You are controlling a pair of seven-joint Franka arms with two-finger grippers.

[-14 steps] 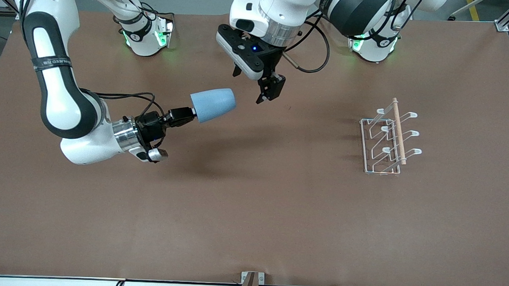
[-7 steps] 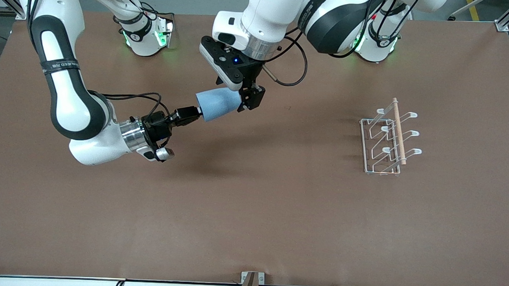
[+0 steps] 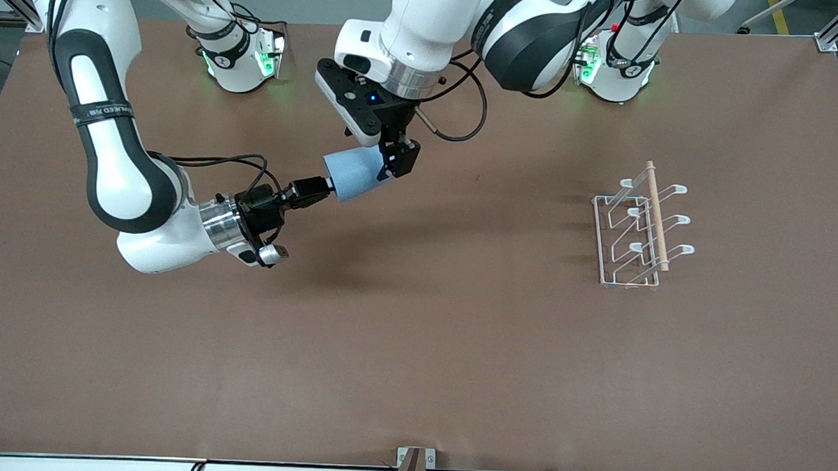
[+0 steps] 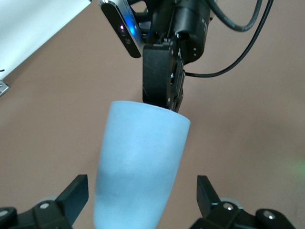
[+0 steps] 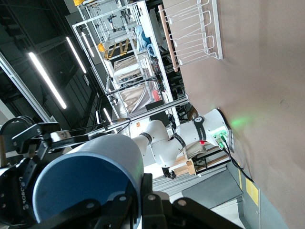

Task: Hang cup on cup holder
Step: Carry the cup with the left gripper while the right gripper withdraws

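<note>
From the front, the right gripper [image 3: 321, 185] was clamped on the rim of the blue cup [image 3: 353, 172], holding it sideways above the bench [image 3: 415, 347]. The left gripper [image 3: 383, 157] straddled the cup's base end, fingers apart. The cup holder [image 3: 639, 226] stood well apart, toward the left arm's end.

In the left wrist view, the spread fingers [image 4: 71, 195] flanked the cup [image 4: 138, 162].

In the right wrist view, the cup [image 5: 90, 183] did not block the rack [image 5: 193, 28].
</note>
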